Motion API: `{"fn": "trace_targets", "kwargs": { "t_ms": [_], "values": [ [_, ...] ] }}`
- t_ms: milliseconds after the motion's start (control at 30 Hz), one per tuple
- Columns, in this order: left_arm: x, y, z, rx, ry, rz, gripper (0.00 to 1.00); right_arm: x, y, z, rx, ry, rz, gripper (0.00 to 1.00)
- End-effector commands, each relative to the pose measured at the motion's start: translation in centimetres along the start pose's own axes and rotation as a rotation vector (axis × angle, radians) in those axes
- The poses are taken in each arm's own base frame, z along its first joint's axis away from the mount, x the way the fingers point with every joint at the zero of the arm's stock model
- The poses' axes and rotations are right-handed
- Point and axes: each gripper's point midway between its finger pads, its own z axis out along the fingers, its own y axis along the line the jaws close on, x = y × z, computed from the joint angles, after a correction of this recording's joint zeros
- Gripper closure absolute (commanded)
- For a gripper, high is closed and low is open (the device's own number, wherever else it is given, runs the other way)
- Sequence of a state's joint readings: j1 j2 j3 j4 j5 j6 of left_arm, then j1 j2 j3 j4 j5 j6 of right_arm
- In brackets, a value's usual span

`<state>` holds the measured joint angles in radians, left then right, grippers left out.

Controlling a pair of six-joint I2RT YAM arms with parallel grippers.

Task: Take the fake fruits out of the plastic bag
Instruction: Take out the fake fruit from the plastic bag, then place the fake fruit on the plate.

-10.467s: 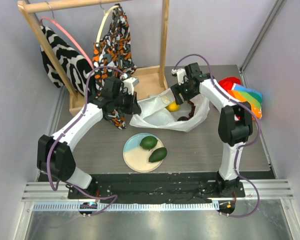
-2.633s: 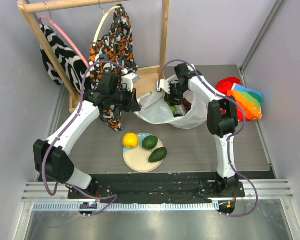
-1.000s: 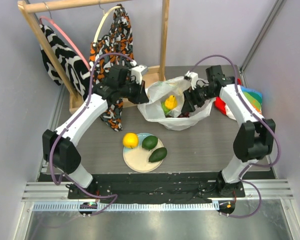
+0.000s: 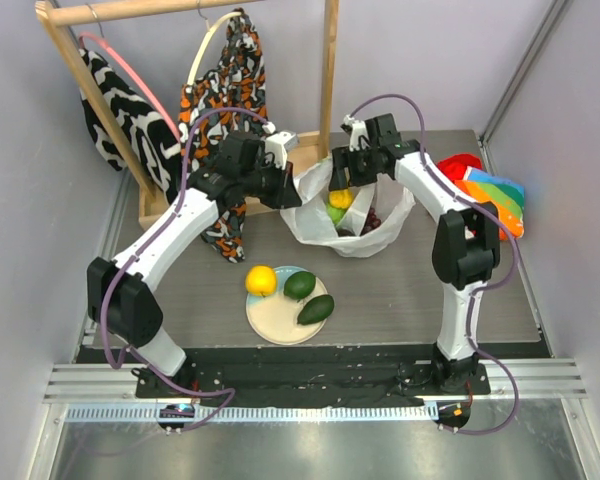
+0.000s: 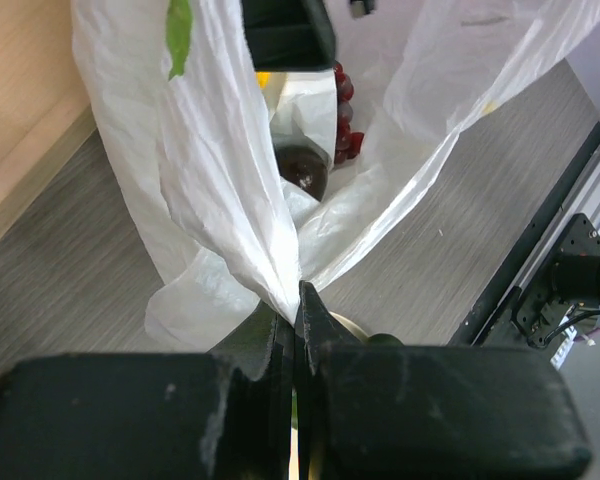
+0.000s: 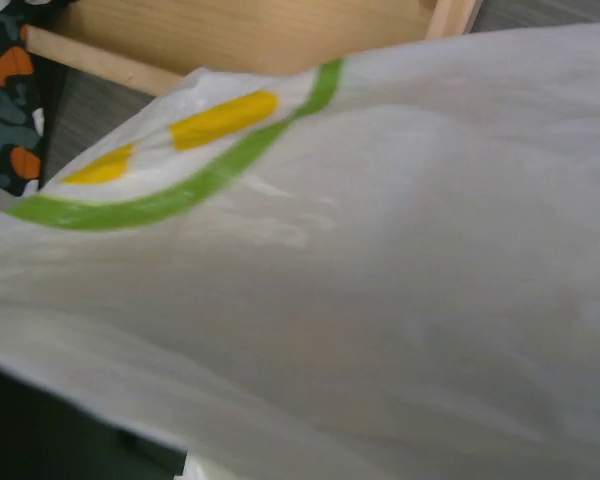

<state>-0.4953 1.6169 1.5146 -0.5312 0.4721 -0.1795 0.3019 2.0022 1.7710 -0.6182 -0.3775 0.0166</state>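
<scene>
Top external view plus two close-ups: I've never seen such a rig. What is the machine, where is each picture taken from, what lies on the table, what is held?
These are two robot arms bolted at the near edge of a table. The wide picture looks down from above and behind them; each close-up comes from a camera on one wrist. The left arm has its jaws shut on the rim of the white plastic bag, as its wrist view shows. The right arm reaches to the bag's mouth, jaws wide; its wrist view shows mostly bag film, and nothing seems held. On the plate lie two avocados, with a lemon at its rim. More fruit shows inside the bag. Behind stands a clothes rack; a rainbow cloth lies at the right.
</scene>
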Motion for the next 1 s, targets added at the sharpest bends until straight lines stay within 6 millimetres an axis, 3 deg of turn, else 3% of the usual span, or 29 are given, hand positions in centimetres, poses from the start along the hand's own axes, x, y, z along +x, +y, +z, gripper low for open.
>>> {"fn": "trace_targets", "kwargs": {
  "t_ms": [0,67,100,167,200,367,400,433,533,633,667,767,867,967],
  "values": [
    [-0.9,0.0,0.2,0.01,-0.031,0.017,1.0,-2.2,-0.6,1.7,0.009,-0.051,-0.034,0.47],
    [-1.0,-0.1,0.3,0.011,-0.03,0.021,1.0,-2.4,-0.6,1.4,0.006,-0.054,-0.074,0.6],
    [-0.9,0.0,0.4,0.007,-0.027,0.02,1.0,-2.8,-0.2,0.4,-0.003,-0.07,-0.086,0.7],
    [-1.1,0.0,0.4,0.005,-0.032,0.024,1.0,-3.3,0.7,-0.9,-0.03,-0.09,-0.124,0.82],
    [-1.2,0.1,0.4,0.005,-0.034,0.025,1.0,-3.7,1.4,-2.5,-0.035,-0.114,-0.142,0.85],
    [-1.9,0.2,0.6,0.006,-0.044,0.029,1.0,-3.0,5.1,-7.5,-0.141,-0.153,-0.209,0.91],
    [-2.0,0.1,0.7,0.006,-0.043,0.03,1.0,-3.5,6.3,-9.8,-0.157,-0.192,-0.239,0.91],
    [-2.3,0.1,0.7,0.007,-0.049,0.034,1.0,-3.3,7.4,-10.8,-0.202,-0.203,-0.255,0.92],
    [-2.7,0.2,0.8,0.0,-0.055,0.042,1.0,-1.7,10.2,-14.1,-0.279,-0.216,-0.33,0.92],
    [-3.0,0.6,0.9,-0.017,-0.06,0.05,1.0,2.5,13.4,-15.5,-0.386,-0.156,-0.429,0.91],
    [-2.9,0.7,0.9,-0.02,-0.056,0.056,1.0,5.4,13.8,-14.9,-0.425,-0.082,-0.427,0.92],
    [-3.2,0.7,0.5,-0.033,-0.06,0.075,1.0,10.4,16.5,-14.3,-0.526,0.035,-0.532,0.91],
    [-3.3,0.8,-0.1,-0.053,-0.065,0.093,1.0,13.3,19.3,-13.2,-0.614,0.107,-0.652,0.91],
    [-2.8,1.2,-0.8,-0.085,-0.063,0.119,1.0,14.2,21.1,-11.2,-0.649,0.152,-0.714,0.91]
  ]
}}
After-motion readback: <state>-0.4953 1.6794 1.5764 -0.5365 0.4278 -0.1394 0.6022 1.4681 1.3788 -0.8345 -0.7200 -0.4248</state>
